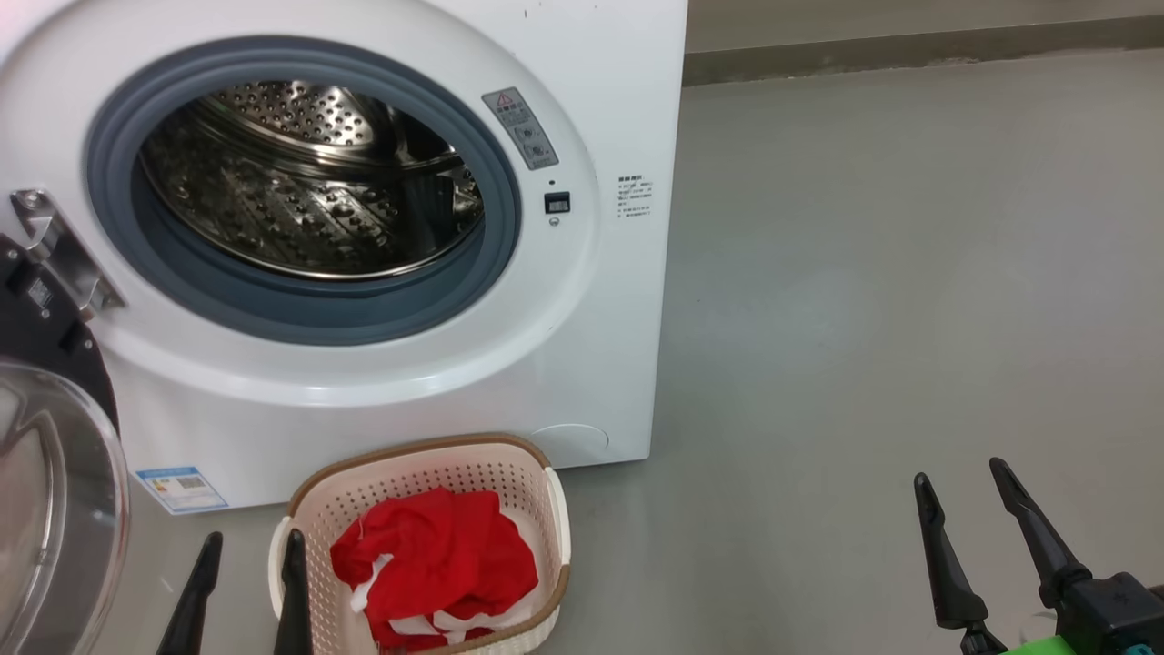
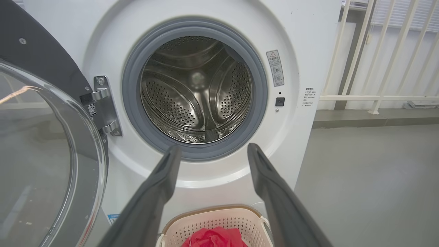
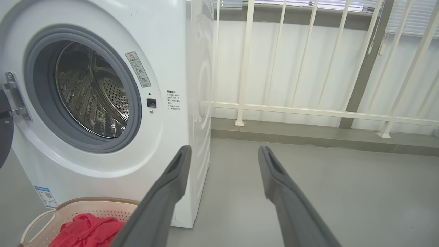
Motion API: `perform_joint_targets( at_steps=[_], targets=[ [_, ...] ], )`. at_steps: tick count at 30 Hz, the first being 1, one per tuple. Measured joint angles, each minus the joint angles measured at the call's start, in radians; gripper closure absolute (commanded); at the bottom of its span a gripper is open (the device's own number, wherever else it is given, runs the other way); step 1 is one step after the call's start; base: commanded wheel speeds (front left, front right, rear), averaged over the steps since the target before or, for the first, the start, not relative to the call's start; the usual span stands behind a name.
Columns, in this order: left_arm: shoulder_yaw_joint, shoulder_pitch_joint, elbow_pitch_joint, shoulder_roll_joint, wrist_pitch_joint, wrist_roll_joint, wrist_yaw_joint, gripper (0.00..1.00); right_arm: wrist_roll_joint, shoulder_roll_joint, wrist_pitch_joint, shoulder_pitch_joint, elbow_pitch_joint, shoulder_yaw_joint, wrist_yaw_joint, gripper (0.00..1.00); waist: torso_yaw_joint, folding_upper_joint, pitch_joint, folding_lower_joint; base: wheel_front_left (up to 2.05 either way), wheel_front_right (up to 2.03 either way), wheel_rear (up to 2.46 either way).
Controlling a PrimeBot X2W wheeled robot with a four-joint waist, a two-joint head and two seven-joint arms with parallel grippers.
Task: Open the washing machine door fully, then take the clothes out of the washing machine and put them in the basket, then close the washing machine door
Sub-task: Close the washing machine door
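Clothes [image 1: 436,564]: heaped in basket [image 1: 418,450], on floor [image 1: 864,318] before washing machine [image 1: 600,346].
Left gripper [image 1: 254,546]: jaws apart, 1 finger over basket's left rim.
Right gripper [image 1: 960,471]: jaws apart, well right of basket.
Washing machine door [image 1: 55,509]: open.

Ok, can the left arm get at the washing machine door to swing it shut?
Probably yes: the open left gripper hangs just right of the wide-open washing machine door, with nothing between them; the basket sits on its other side.
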Motion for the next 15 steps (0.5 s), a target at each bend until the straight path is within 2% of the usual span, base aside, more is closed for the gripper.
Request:
perform_joint_targets(
  at_steps=[7,15],
  targets=[
    [0.004,0.0,-0.001,-0.003,0.0,0.014,-0.007,0.0,0.001,0.0,0.0,0.0,0.0,0.002,0.0,0.0,0.002,0.0,-0.001,0.0,-1.05,1.05,0.0],
    [0.005,0.0,-0.001,-0.005,0.0,0.02,-0.009,0.0,0.001,0.0,0.0,0.0,0.0,0.002,0.0,0.0,0.007,0.0,0.0,0.0,-0.15,0.15,0.0]
  ],
)
